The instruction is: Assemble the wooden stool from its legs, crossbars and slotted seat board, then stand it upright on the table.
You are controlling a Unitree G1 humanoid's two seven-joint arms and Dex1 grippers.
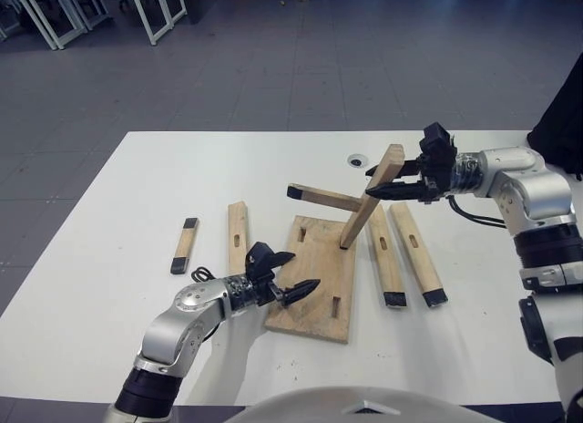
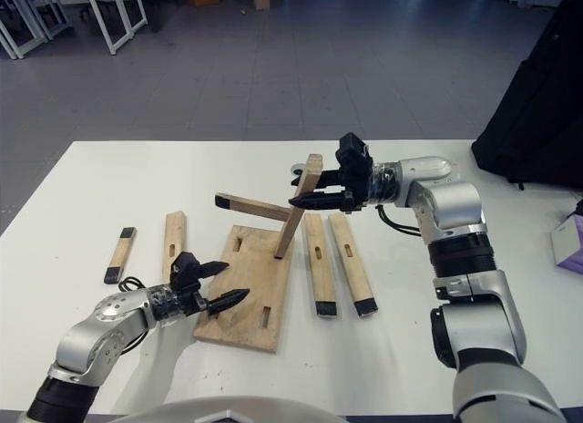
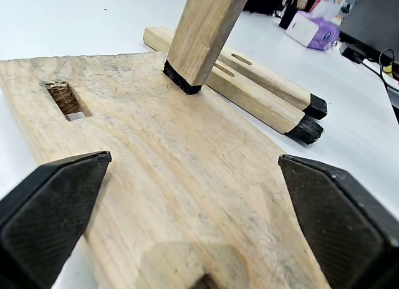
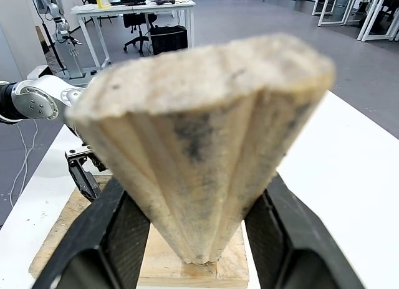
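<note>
The seat board (image 1: pixel 319 279) lies flat toward the near edge of the table (image 1: pixel 109 259), two loose legs (image 1: pixel 385 254) just to its right and bare tabletop at the far left. The right gripper (image 1: pixel 381 183) clenches the top of a tilted leg (image 1: pixel 363 215), whose foot rests on the board. The left gripper (image 1: pixel 302 270) gapes at the board's left edge.

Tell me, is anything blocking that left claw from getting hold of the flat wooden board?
Nothing visible does. The left gripper is open at the seat board's edge, bare wood between its fingers. The tilted leg in the right gripper rests farther along the board, out of its way.
</note>
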